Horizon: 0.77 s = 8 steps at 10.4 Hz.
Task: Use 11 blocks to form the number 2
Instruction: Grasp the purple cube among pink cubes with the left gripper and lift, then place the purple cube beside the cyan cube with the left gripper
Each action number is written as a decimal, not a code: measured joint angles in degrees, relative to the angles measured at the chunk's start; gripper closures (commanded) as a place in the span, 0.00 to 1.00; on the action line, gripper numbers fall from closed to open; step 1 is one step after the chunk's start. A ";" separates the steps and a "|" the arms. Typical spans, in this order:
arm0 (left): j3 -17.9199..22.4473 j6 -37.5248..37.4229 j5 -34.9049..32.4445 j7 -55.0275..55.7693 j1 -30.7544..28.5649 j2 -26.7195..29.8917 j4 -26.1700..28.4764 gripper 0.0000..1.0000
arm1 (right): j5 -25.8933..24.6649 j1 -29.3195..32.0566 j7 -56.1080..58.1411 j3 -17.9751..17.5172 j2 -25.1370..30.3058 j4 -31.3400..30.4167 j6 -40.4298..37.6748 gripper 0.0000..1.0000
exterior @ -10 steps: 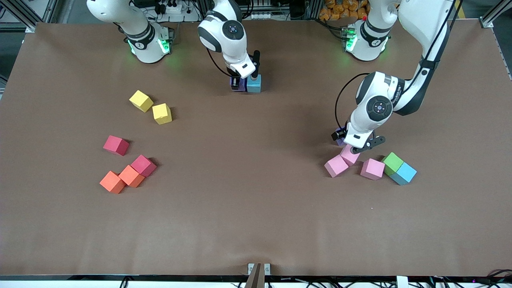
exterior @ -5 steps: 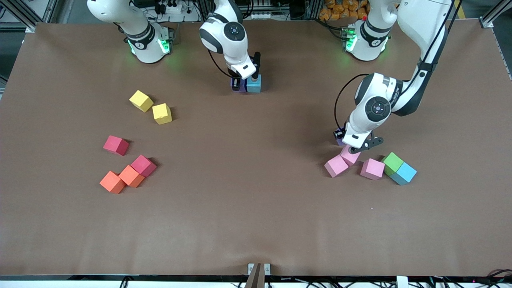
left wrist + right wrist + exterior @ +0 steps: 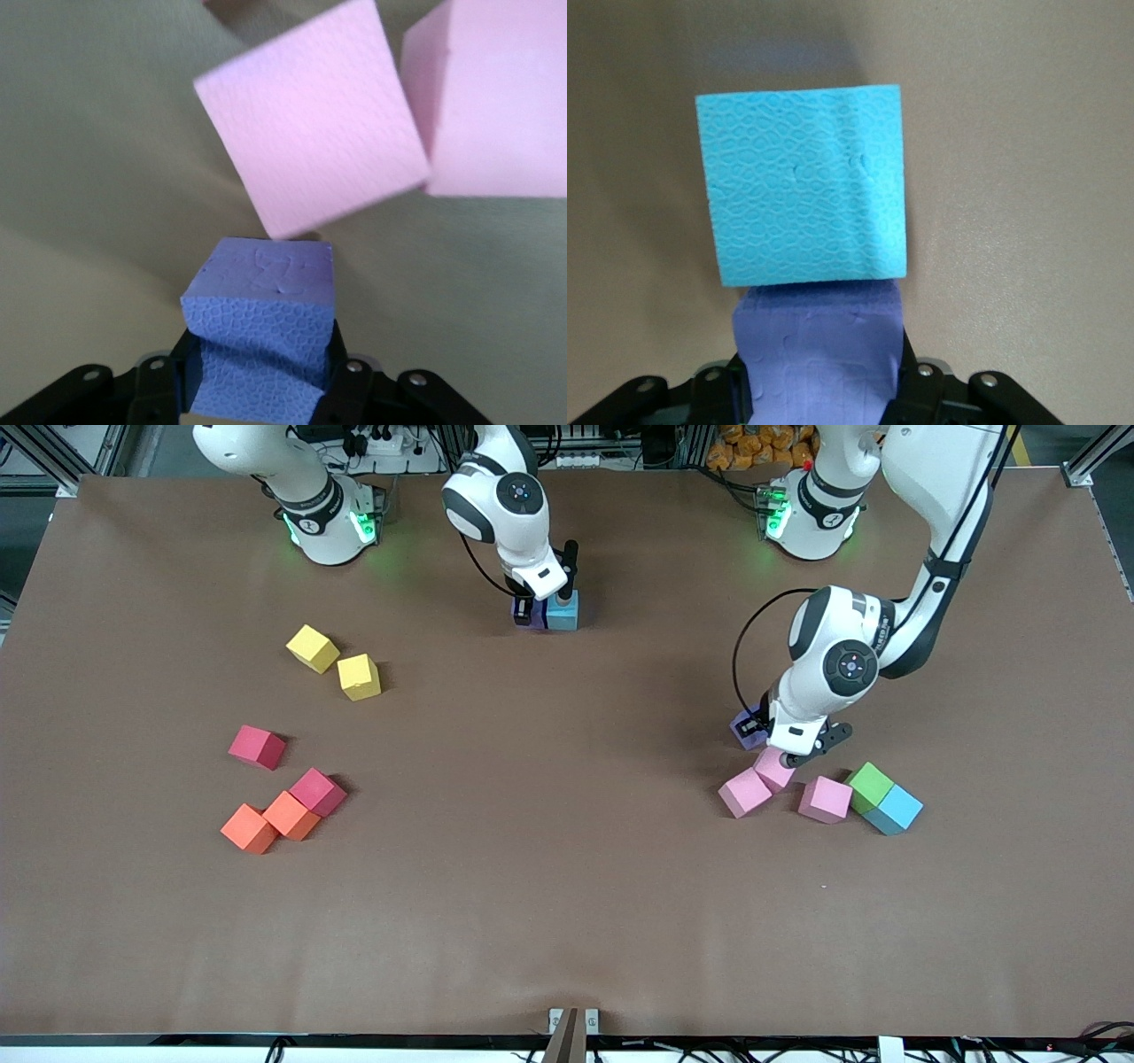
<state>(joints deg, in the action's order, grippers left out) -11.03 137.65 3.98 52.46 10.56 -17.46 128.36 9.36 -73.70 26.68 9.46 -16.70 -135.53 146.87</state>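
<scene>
A brown-covered table [image 3: 567, 921] fills the scene, the two robot bases at its upper edge in the front view. The left gripper [image 3: 769, 746] is clenched on a purple block [image 3: 261, 350], its jaws pressing the foam in at both sides, just above the table beside a cluster of pink blocks. Two of these, a tilted pink block [image 3: 310, 150] and a second pink block [image 3: 496, 97], fill the left wrist view just past the held cube. In the front view they lie touching each other, with a third pink block [image 3: 825, 799] just beside them, then a green block [image 3: 869, 786] touching a sky-blue block [image 3: 897, 810], all toward the left arm's end of the table.

The right gripper [image 3: 540, 607] is down at the table near the bases, its jaws grasping a second purple block [image 3: 819, 354] that sits pressed against another sky-blue block [image 3: 804, 181].

Toward the right arm's end lie two yellow blocks [image 3: 312, 647] [image 3: 359, 677], close together but apart. Nearer the camera sit a crimson block [image 3: 257, 746], then a second crimson block [image 3: 317, 791] touching one of two adjoining orange blocks [image 3: 291, 815] [image 3: 249, 828].

No digit has taken shape: the purple and sky-blue pair at the right gripper only stand side by side.
</scene>
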 measured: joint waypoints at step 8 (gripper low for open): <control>-19.57 0.41 0.16 41.88 -3.55 1.02 0.31 0.57 | -0.11 -0.50 -0.39 0.07 -0.26 0.01 0.83 0.28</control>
<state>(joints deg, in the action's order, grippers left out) -30.60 138.06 4.14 94.34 7.00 -16.44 128.67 9.25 -74.20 26.30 9.53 -16.96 -135.52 147.70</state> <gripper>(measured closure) 0.449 0.423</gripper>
